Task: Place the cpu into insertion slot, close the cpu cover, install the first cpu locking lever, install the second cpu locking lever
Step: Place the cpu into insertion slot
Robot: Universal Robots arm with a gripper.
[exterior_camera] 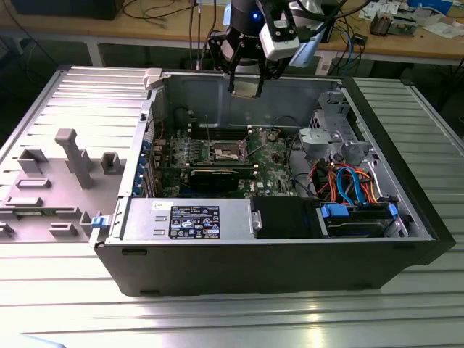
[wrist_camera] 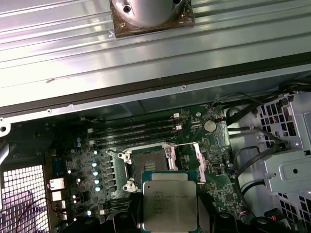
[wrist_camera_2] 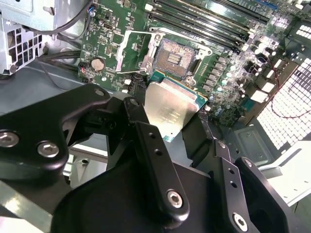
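At the exterior view's left, a grey moulded tray (exterior_camera: 69, 163) with upright pegs lies on the ribbed metal table (exterior_camera: 232, 319), just beside the open computer case (exterior_camera: 290, 264). Along the case's near wall sits a power supply (exterior_camera: 188, 220) with a black label. Farther in lies the green board (exterior_camera: 272, 156). On it is the socket (exterior_camera: 226, 150) (wrist_camera_2: 175, 59) (wrist_camera: 148, 160), bare, with its dark contact field uncovered. The cover (wrist_camera: 199, 162) is swung open beside the socket, and long memory slots (wrist_camera: 133, 132) run just past it on the far side.

The gripper (exterior_camera: 246, 87) hangs over the far part of the case, above the board. It is about half open around the chip (wrist_camera_2: 170, 109) (wrist_camera: 170, 201), with its black fingers (wrist_camera_2: 150, 145) pressing two opposite edges. The chip is held in the air with its silver face showing, apart from the socket and not seated in it.

Toward the right stand a grey drive cage (exterior_camera: 330, 141) and a bundle of blue and orange cables (exterior_camera: 348, 181).
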